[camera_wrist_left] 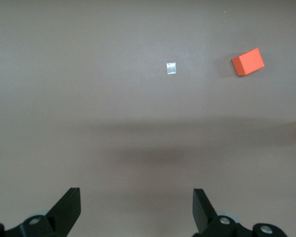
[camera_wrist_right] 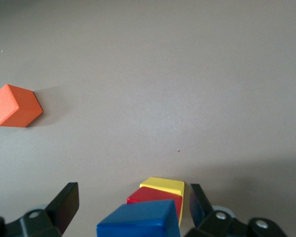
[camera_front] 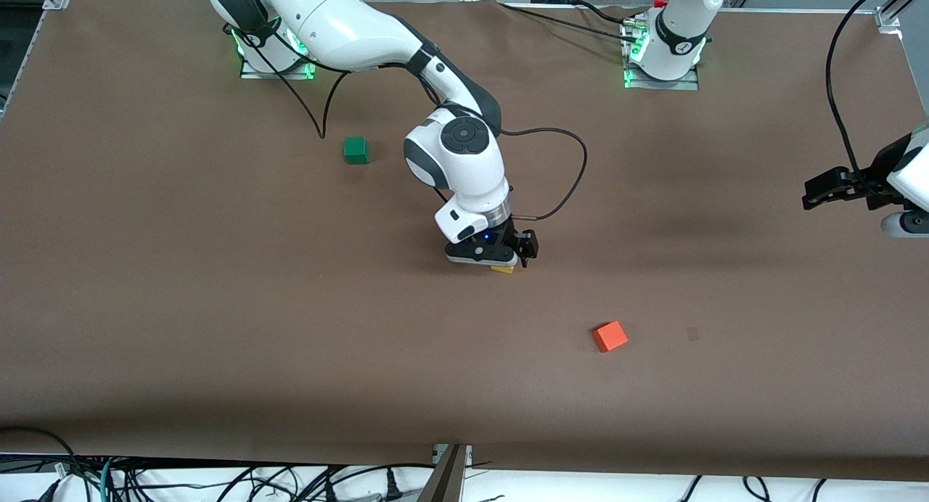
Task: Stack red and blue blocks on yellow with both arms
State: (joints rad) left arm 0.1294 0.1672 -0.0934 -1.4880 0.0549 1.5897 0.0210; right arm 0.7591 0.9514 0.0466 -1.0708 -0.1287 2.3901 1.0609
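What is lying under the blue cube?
The blue cube sits on the red cube, which sits on the yellow cube. Their lower faces are hidden.

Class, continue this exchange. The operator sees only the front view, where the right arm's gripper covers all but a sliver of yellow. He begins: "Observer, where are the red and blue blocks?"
Observer: In the right wrist view, the blue block sits on the red block, which sits on the yellow block.
Operator: Is the gripper clamped on the stack?
Observer: No. The right gripper is open around it, with a wide gap on one side.
Operator: And the left gripper at my frame's edge?
Observer: The left arm waits. The left gripper is open over bare table, and its camera sees the orange cube.
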